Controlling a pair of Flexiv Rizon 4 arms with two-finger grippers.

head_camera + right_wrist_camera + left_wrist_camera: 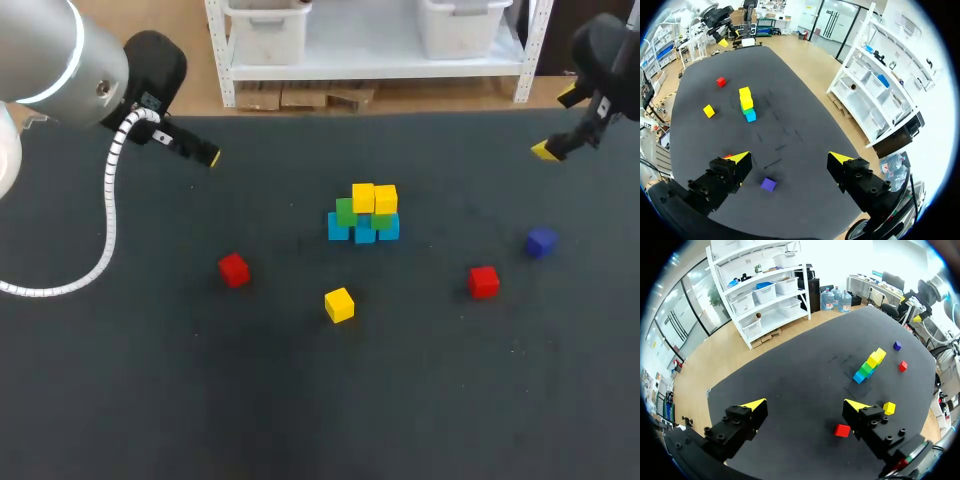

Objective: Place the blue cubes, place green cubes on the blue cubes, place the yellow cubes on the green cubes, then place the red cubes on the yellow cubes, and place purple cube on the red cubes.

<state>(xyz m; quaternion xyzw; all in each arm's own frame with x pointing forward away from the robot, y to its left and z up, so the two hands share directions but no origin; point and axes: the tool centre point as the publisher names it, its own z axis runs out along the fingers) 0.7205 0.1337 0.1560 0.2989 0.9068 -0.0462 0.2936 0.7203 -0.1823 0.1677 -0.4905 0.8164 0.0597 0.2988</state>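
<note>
At the table's middle stands a stack: three blue cubes (363, 230) in a row, two green cubes (346, 212) on them and two yellow cubes (374, 198) on top. Loose on the mat lie a red cube (233, 269), a yellow cube (339, 304), a second red cube (483, 282) and the purple cube (541, 242). My left gripper (205, 153) hangs open at the far left, well clear of the stack (869, 365). My right gripper (556, 123) hangs open at the far right, with the purple cube (768, 184) below it and the stack (746, 105) ahead.
The dark mat (150, 380) covers the table. In the left wrist view, the near red cube (842, 430) and the loose yellow cube (889, 408) lie beside one finger. A red cube (727, 156) peeks from behind a right finger.
</note>
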